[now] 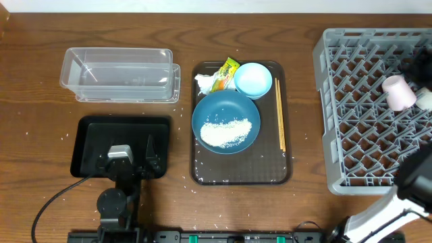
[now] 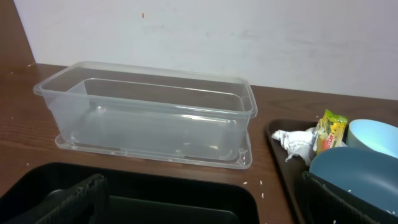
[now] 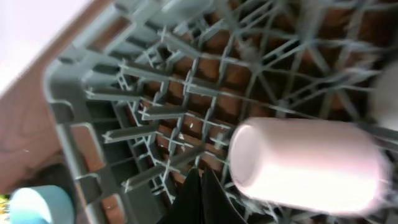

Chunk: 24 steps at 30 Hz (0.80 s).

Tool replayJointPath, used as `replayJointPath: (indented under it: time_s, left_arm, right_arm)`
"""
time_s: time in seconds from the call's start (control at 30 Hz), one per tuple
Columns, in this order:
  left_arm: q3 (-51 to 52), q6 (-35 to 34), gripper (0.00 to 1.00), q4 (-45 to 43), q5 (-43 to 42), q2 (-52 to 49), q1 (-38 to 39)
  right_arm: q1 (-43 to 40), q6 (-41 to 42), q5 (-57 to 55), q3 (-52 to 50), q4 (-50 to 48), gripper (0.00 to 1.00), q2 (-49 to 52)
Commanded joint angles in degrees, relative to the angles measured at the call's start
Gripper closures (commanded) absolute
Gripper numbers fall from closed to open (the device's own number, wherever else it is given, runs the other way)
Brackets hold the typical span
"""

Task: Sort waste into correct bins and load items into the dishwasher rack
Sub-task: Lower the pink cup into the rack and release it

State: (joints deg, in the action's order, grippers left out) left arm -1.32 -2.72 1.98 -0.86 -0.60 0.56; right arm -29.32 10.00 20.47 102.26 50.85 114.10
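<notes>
Currently a small pink plastic cup (image 3: 311, 165) lies on its side on the lattice floor of the large grey plastic dishwasher rack (image 1: 351, 135), near a small white cup (image 1: 425, 100). The right claw (image 3: 199, 190) hangs just beside the pink cup, not holding it. Only a dark wedge of it shows, its fingers together.

The other things sit on the flat brown serving tray (image 1: 236, 169) on the worktop, well to the left of that claw, beyond the rack's wall. Nearest the rack are the thin wooden chopsticks (image 1: 280, 115), their long axis running front to back along the tray's right edge, parallel to the rack wall. Past them are the small light-blue bowl (image 1: 253, 79) and the large dark-blue round dish (image 1: 226, 104) carrying a heap of white rice (image 1: 226, 133). The right arm looks the nearer one for the chopsticks.

The left claw (image 2: 211, 198) hovers low over the shallow black tray (image 1: 91, 145), fingers apart and empty, facing the clear plastic tub (image 2: 155, 106).
</notes>
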Motion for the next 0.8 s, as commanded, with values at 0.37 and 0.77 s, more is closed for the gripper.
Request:
replayJointPath:
  time_s: [0.37,0.77]
  left_arm:
    - [1.09,0.7,0.02,2.08,1.55,0.33,0.0]
    - [1.09,0.7,0.02,2.05,1.55,0.33,0.0]
  right_arm:
    - [1.51,6.45,-14.71,0.0,1.79,0.99,3.56]
    - [0.33,9.66,-31.15,0.07,7.78,0.99,3.34]
